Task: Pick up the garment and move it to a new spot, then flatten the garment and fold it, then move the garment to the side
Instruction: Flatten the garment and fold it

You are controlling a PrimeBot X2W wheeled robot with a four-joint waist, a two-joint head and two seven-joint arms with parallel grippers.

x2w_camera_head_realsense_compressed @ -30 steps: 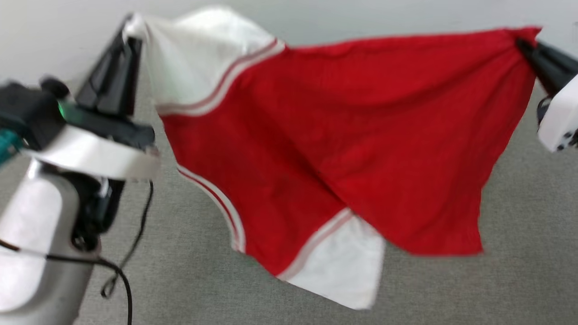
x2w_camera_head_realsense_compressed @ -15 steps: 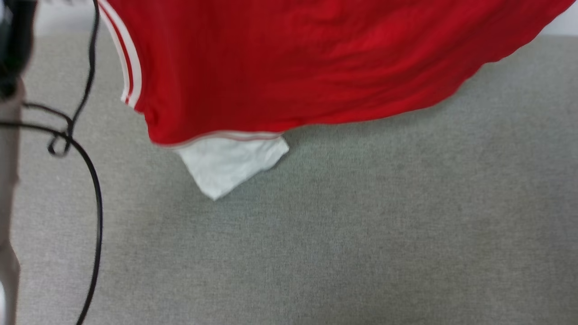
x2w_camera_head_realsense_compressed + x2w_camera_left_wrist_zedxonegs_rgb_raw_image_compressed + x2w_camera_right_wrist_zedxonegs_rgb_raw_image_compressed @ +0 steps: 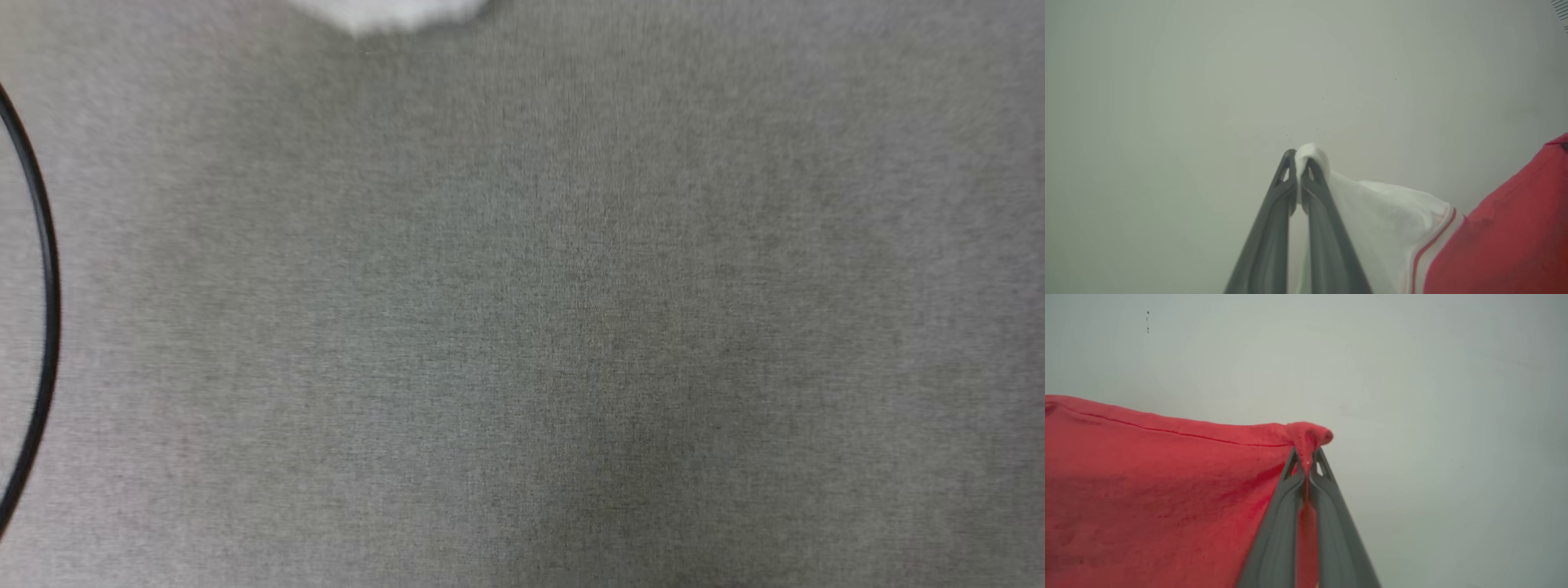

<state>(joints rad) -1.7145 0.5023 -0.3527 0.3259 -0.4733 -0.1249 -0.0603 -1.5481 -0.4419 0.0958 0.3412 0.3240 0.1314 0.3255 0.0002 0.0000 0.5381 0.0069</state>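
garment [image 3: 1147, 490] held up by both pincers
left pincer [image 3: 1299, 163] clamps its white sleeve [image 3: 1392, 216], centre of frame; right pincer [image 3: 1306, 457] clamps a red corner, centre of frame; white cloth at head view's upper edge, above grey surface [image 3: 571, 327].

The garment [image 3: 1515, 228] hangs stretched between the two grippers, in front of the wall [image 3: 1167, 81]. The left gripper [image 3: 1299, 161] pinches a sleeve end at its left between its fingers; the right gripper [image 3: 1306, 455] pinches a corner at its right. A tip of the garment hangs over the far worktop [image 3: 571, 327], and a cable [image 3: 51, 286] curves along the worktop's left side.
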